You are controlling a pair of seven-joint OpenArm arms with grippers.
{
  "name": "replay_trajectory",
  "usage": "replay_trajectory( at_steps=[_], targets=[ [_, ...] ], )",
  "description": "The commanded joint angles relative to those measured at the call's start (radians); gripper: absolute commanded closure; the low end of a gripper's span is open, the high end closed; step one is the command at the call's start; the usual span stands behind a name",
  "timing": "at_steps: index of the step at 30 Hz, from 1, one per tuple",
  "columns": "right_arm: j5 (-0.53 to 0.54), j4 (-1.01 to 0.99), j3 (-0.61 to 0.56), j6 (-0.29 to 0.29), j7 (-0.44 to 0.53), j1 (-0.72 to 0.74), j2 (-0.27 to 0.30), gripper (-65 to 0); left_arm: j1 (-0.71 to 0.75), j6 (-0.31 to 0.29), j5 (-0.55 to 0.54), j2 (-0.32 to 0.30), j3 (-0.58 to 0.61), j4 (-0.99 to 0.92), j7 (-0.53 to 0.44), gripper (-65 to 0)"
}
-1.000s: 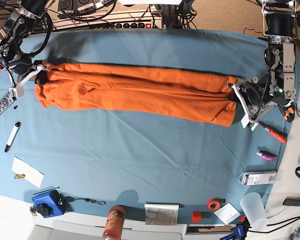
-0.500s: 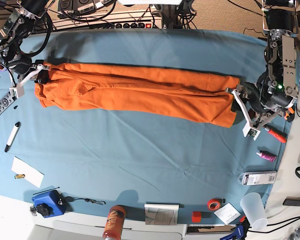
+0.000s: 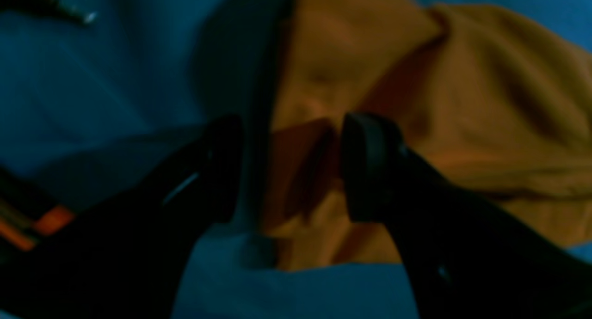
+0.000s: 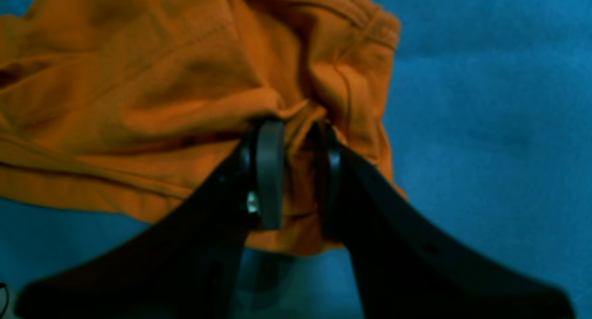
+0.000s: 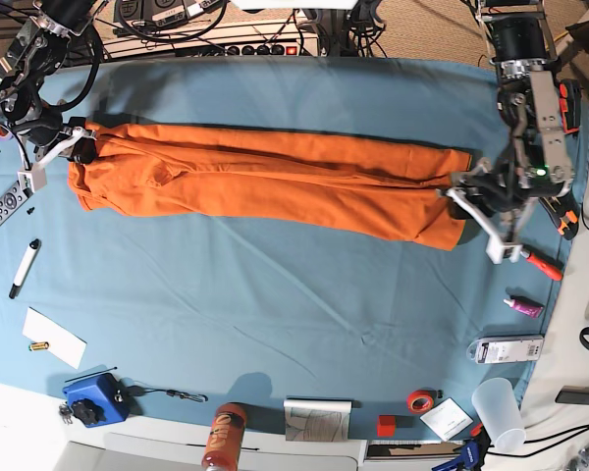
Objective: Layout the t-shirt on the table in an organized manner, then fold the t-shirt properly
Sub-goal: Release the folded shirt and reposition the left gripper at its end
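The orange t-shirt [image 5: 265,177] lies stretched in a long band across the blue table [image 5: 275,324]. The right gripper [image 4: 296,171] pinches a bunch of cloth at one end. The left gripper [image 3: 291,166] is half open at the other end, with cloth between its fingers.

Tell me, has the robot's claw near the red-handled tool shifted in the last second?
Yes. The left tool has turned and shifted slightly, but is still at the end of the t-shirt, near the red-handled screwdriver on the table.

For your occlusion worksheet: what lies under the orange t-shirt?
Under the t-shirt only the table with its teal cloth shows, all around the shirt's edges. Whatever might lie beneath the shirt's middle is covered and cannot be seen.
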Motion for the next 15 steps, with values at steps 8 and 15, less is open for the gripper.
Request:
replay_trajectory(
  at_steps=[8,15],
  targets=[
    [0.014,0.014,0.008,0.001,0.004,0.008,0.023,-12.5,-0.015,-0.164,-0.328,-0.011,-0.098,-0.213,0.058,-34.5],
    [0.014,0.014,0.008,0.001,0.008,0.008,0.023,-12.5,-0.015,-0.204,-0.418,-0.011,-0.098,-0.307,0.087,-30.9]
  ],
)
